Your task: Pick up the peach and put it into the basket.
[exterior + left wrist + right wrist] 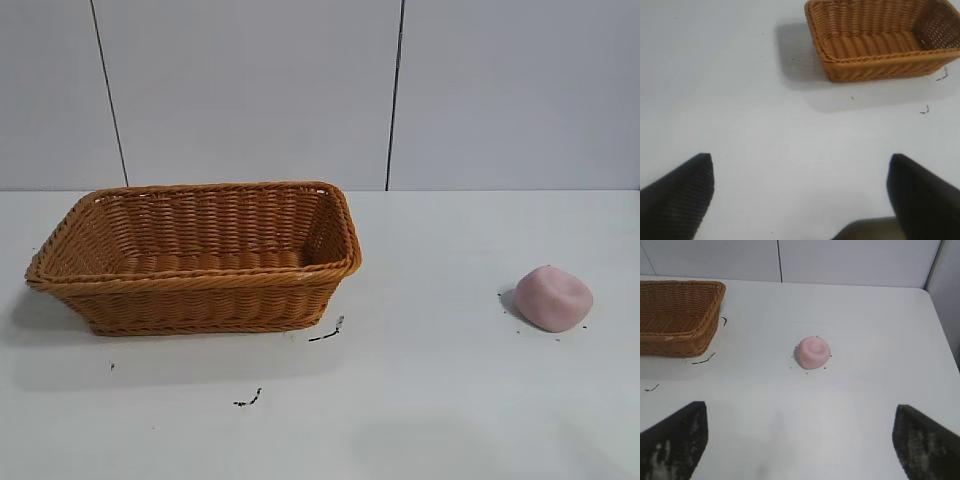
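Black marks (326,333), small and scattered, lie on the white table (450,400) toward the camera, just beside the front corner of the basket (200,255). Basket: rectangular, woven, orange-brown, flared sides, braided rim; stands upright on the table's left half, nothing visible inside. Peach (553,298): pale pink, lumpy, matte; rests on the table's right half, well apart from the basket, untouched. Right gripper (800,440): jaws spread wide, holding nothing; hovers above the table with the peach ahead between its dark fingertips (675,440), clear of both. Left gripper (800,195): jaws likewise wide and empty; poised over bare table, the basket farther off ahead. Wall panels (250,90): pale grey, behind the table.
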{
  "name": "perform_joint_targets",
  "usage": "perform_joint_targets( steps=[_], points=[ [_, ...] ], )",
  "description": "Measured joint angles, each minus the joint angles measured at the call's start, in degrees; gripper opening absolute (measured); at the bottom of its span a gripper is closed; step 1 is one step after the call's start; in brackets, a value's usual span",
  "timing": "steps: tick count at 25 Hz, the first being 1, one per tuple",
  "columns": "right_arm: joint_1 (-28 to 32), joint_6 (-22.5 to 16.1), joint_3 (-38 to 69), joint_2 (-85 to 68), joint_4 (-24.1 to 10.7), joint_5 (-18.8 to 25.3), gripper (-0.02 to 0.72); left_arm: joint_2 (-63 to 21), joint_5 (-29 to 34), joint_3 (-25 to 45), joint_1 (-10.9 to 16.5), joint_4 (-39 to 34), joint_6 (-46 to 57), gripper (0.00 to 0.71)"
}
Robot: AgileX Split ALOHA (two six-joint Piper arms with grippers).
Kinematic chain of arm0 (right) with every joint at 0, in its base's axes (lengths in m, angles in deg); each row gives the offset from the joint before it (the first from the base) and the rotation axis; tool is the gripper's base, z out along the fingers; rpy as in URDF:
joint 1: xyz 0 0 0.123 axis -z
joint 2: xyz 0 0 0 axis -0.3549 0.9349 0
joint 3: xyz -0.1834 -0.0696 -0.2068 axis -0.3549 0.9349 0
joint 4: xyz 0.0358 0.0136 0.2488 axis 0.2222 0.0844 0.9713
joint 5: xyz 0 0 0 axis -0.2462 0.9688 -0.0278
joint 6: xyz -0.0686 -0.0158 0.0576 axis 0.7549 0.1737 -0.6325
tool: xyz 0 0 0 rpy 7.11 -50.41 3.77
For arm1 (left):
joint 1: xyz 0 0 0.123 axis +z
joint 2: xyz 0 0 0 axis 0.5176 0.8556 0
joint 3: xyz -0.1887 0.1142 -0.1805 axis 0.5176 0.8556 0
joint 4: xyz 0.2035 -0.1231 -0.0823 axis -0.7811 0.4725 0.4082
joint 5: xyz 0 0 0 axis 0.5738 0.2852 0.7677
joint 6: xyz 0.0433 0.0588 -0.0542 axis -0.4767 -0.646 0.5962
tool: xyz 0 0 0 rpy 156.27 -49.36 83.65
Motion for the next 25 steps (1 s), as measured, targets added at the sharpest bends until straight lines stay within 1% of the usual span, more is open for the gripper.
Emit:
perform_joint_targets(
  steps=[4, 9, 13, 19, 25],
  points=[
    [0.00, 0.00, -5.81, 17.02, -0.21, -2.53, 0.690, 0.00, 0.00, 0.00, 0.00, 0.00, 0.00, 0.692],
    [0.00, -0.13, -14.86, 38.27, -0.26, -2.78, 0.690, 0.00, 0.00, 0.00, 0.00, 0.00, 0.00, 0.692],
    [0.00, -0.13, -22.17, 52.18, -0.26, -2.83, 0.690, 0.00, 0.00, 0.00, 0.00, 0.00, 0.00, 0.692],
    [0.00, -0.14, -32.86, 68.65, -0.26, -1.99, 0.690, 0.00, 0.00, 0.00, 0.00, 0.00, 0.00, 0.692],
    [0.00, -0.14, -38.61, 80.57, -0.26, -2.66, 0.690, 0.00, 0.00, 0.00, 0.00, 0.00, 0.00, 0.692]
  ],
)
